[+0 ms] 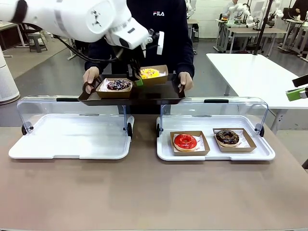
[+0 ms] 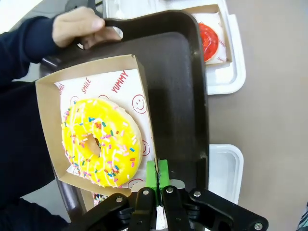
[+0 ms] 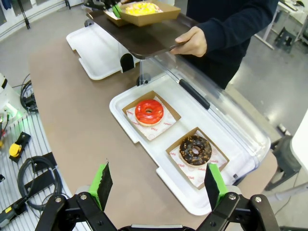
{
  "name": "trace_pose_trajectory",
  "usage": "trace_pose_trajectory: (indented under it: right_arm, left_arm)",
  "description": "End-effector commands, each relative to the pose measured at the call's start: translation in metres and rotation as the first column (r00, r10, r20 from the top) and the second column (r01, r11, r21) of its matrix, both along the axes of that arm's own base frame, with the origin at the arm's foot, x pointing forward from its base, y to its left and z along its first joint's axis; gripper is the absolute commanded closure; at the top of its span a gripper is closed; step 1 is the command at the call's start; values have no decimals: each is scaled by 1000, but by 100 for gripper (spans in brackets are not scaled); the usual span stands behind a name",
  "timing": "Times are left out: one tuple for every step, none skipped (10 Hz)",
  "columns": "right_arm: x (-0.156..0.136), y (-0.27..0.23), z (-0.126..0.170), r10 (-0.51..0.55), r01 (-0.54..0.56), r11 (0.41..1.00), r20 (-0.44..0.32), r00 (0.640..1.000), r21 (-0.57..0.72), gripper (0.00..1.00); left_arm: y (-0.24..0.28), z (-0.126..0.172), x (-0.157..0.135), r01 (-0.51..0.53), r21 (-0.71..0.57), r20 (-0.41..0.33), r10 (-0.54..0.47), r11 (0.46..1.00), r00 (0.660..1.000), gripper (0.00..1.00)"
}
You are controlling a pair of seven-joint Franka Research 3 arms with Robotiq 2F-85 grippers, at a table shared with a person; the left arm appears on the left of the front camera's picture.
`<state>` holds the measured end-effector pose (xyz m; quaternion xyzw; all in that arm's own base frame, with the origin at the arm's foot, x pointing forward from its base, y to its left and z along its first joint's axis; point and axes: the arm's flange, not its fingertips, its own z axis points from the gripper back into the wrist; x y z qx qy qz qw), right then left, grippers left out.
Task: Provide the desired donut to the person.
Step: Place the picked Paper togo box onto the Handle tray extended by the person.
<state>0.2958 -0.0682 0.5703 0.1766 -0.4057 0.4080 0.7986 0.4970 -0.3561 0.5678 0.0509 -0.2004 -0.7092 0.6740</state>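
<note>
1. Person point(image 1: 166, 33) in a black sweatshirt, standing at the far side of the table point(image 1: 144, 192), one hand point(image 1: 90, 76) at one end and the other hand point(image 1: 186, 81) at the other end of a dark tray point(image 1: 159, 94) held above the table.
2. Yellow donut point(image 1: 149, 73) with coloured sprinkles, in a brown paper box point(image 1: 159, 78) over the tray; the left wrist view shows the box wall point(image 2: 144, 96) running between the green pads.
3. Left gripper point(image 1: 138, 82), fingers pressed together on the edge of the yellow donut's box, reaching in from above the tray.
4. Chocolate donut with sprinkles point(image 1: 118, 85), in its own box on the tray, beside the yellow one.
5. Red donut point(image 1: 185, 141) and dark chocolate donut point(image 1: 227, 137), each in a box, side by side in the white display case point(image 1: 262, 153) on the table, its clear lid point(image 1: 216, 110) raised.
6. Second white display case point(image 1: 70, 149), lid raised, on the robot's left.
7. Right gripper point(image 3: 159, 185), fingers wide apart, holding nothing, raised to the right of the case with the two donuts.
</note>
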Motion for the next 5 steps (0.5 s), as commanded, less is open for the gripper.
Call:
trace_pose_trajectory:
  right_arm:
    - [1,1,-3,13,-13,1000,7,1000,17,0]
    - [1,1,-3,13,-13,1000,7,1000,17,0]
    - [1,1,-3,13,-13,1000,7,1000,17,0]
    - [1,1,-3,13,-13,1000,7,1000,17,0]
    - [1,1,-3,13,-13,1000,7,1000,17,0]
  left_arm:
    - [-8,-3,17,-5,28,-17,6,1000,1000,99]
    - [-9,-10,20,-9,39,-32,10,999,999,99]
    - [-10,-14,21,0,43,-49,2,999,999,99]
    - [-12,-16,21,3,52,-60,1,999,998,99]
    - [-13,-17,23,9,51,-70,-6,999,998,99]
